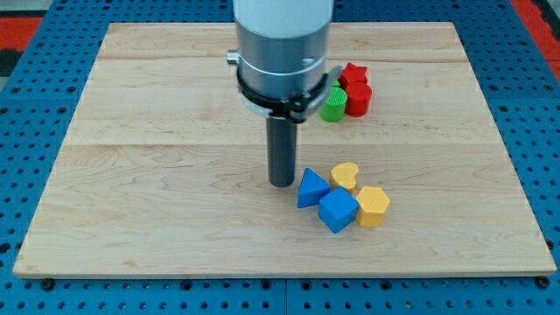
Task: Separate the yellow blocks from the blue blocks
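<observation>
A blue triangular block (310,187) and a blue cube (338,210) lie right of the board's middle, low in the view. A yellow heart-shaped block (345,176) touches the triangle's right side. A yellow hexagonal block (374,206) touches the blue cube's right side. The four form one tight cluster. My tip (282,182) rests on the board just left of the blue triangular block, close to it; I cannot tell if they touch.
A red star-shaped block (353,74), a red cylinder (359,100) and a green block (333,104) sit together near the view's top right. The wooden board (131,175) lies on a blue perforated table (17,131). The arm's grey body hides part of the board's top middle.
</observation>
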Controlling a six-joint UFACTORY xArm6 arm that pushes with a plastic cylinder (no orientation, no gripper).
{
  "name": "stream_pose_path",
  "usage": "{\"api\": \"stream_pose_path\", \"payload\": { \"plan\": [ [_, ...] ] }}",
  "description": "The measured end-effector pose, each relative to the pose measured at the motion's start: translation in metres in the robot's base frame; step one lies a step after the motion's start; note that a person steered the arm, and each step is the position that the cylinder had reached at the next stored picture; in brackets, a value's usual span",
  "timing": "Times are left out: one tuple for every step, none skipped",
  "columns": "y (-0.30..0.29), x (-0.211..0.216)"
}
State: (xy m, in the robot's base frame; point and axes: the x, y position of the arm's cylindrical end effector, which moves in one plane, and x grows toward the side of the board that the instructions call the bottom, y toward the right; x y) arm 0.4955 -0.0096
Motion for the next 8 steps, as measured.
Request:
{"api": "stream_pose_path", "payload": {
  "plan": [
    [-0.021, -0.035],
    [-0.002, -0.068],
    [0.057, -0.079],
    [0.121, -0.074],
    [0.162, -0.050],
    [0.179, -0.025],
    [0.181, 0.008],
    [0.178, 0.040]
  ]
}}
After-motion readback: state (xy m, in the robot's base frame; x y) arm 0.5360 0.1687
